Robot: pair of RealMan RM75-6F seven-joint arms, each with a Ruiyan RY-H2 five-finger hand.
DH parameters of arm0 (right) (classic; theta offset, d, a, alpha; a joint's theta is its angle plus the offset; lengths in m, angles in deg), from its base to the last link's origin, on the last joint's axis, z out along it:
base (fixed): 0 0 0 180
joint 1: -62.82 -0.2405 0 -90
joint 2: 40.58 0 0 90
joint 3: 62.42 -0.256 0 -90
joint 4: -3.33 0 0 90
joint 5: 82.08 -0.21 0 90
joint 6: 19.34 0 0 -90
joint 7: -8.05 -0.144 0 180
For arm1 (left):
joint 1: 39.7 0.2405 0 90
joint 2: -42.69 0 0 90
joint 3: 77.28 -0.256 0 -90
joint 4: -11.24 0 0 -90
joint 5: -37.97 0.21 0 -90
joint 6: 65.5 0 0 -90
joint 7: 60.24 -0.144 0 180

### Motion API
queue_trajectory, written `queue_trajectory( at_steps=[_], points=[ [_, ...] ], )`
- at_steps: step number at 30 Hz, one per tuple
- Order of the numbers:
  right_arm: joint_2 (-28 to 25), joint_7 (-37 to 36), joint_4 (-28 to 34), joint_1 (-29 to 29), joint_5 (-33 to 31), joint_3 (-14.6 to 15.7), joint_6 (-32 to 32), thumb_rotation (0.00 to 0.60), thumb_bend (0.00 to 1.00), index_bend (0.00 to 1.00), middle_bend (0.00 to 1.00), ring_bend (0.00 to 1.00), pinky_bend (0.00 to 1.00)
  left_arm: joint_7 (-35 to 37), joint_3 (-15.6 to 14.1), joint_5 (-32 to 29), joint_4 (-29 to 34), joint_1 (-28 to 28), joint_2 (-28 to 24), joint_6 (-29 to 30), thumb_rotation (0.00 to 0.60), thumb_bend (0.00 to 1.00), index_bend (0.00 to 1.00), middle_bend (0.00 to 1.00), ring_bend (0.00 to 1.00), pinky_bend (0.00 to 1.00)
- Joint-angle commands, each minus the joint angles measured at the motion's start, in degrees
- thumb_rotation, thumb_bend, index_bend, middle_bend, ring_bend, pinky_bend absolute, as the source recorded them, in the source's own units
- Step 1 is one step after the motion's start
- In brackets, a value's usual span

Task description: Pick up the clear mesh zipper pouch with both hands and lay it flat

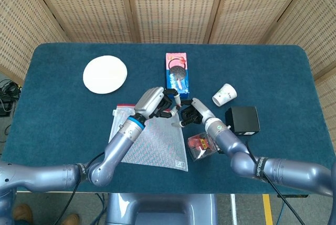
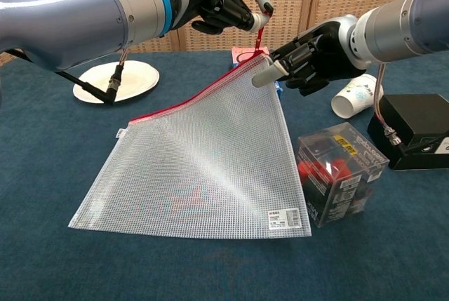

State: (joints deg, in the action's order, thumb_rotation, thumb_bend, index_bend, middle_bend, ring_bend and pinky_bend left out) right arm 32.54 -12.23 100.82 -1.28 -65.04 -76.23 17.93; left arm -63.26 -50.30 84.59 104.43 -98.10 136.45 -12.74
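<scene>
The clear mesh zipper pouch (image 2: pixel 203 168) with a red zipper edge leans up from the blue table (image 2: pixel 42 175); its lower edge rests on the cloth and its far right corner is raised. My left hand (image 2: pixel 224 3) pinches the red zipper pull (image 2: pixel 260 34) and holds that corner up. My right hand (image 2: pixel 305 55) is right beside it, with one fingertip (image 2: pixel 261 76) against the raised corner; a grip is not visible. In the head view the left hand (image 1: pixel 156 103) and right hand (image 1: pixel 190 112) meet above the pouch (image 1: pixel 149 143).
A clear box (image 2: pixel 338 173) with red contents stands just right of the pouch. A black box (image 2: pixel 415 129) and a tipped paper cup (image 2: pixel 356 95) lie further right. A blue-and-pink cookie box (image 1: pixel 177 73) lies behind the hands, a white plate (image 1: pixel 105 74) at back left.
</scene>
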Motion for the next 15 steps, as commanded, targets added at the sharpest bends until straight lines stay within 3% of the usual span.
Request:
queue_trajectory(
  at_steps=[1,5,10,15],
  points=[
    [0.3,0.9,0.2,0.1,-1.0,-0.3,1.0,0.600,0.19,0.54,0.90,0.85,1.00,0.3,-0.3,0.2,0.7,0.2,-0.4,0.0,0.600,0.77,0.89,0.95,0.98,1.00],
    [0.2,1.5,0.5,0.7,-1.2,-0.8,1.2,0.600,0.29,0.55,0.90,0.86,1.00,0.2,-0.6,0.1,0.8,0.2,-0.5,0.4,0.600,0.77,0.89,0.95,0.98,1.00],
    [0.1,2.2,0.7,1.7,-1.1,-1.5,1.3,0.600,0.57,0.58,0.91,0.86,1.00,0.4,-0.7,-0.6,0.7,0.1,-0.4,0.6,0.600,0.77,0.89,0.95,0.98,1.00],
    [-0.2,3.5,1.0,2.5,0.0,-1.8,1.2,0.600,0.73,0.61,0.91,0.86,1.00,1.0,-0.8,-0.6,0.8,0.3,-0.6,0.7,0.600,0.77,0.89,0.95,0.98,1.00]
  ],
)
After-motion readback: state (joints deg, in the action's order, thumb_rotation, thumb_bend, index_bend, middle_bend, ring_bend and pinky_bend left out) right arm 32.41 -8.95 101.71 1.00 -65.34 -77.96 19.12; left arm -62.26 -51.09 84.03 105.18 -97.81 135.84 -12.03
